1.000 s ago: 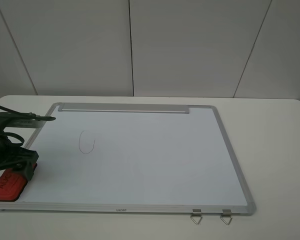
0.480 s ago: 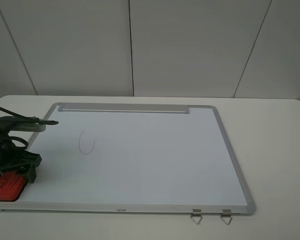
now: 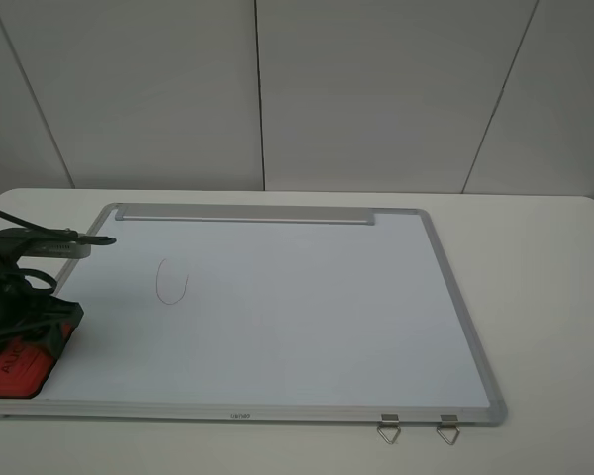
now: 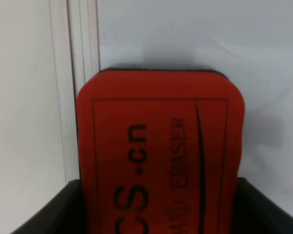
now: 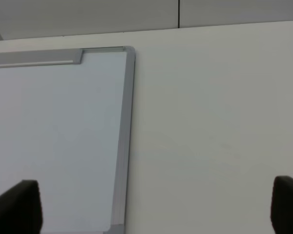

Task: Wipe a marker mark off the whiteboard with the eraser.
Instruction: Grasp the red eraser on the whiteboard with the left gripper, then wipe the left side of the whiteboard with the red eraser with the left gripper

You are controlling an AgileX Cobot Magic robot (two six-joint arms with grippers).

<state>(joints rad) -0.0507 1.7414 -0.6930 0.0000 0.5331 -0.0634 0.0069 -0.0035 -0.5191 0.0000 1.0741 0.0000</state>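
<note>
**Eraser.** The red block eraser (image 3: 18,368) lies flat on the whiteboard (image 3: 307,307) at its near left corner. It sits just beside the aluminium frame rail (image 4: 83,73). In the left wrist view the lettered top face is seen between two dark fingers (image 4: 49,214), which are pressed against both long sides. The left gripper (image 3: 30,332) is therefore judged to be clamped on the eraser. Only the rear part of the block is held.

**Marker mark.** The thin U-shaped curve (image 3: 172,281) is located well apart from the eraser, further across the board toward the tray strip (image 3: 243,213).

**Faults to be expected:**

- Pivoting or slipping in the jaws is likely if downward pressure is applied, because the front of the eraser is unsupported.
- The frame rail may be caught by the block's edge if the first motion is directed sideways and not inward.
- If the eraser is carried tilted, only one edge will contact the surface and part of the curve may be left behind.
- If it is carried too high, the mark will be passed over untouched.
- The board is not seen to be fastened to the table (image 3: 535,257) and may be pushed along by a firm stroke.

**Right gripper.** The right gripper (image 5: 154,185) is spread wide above the bare table, beside the board's right edge, and holds nothing. No bracing of the board is provided.
</note>
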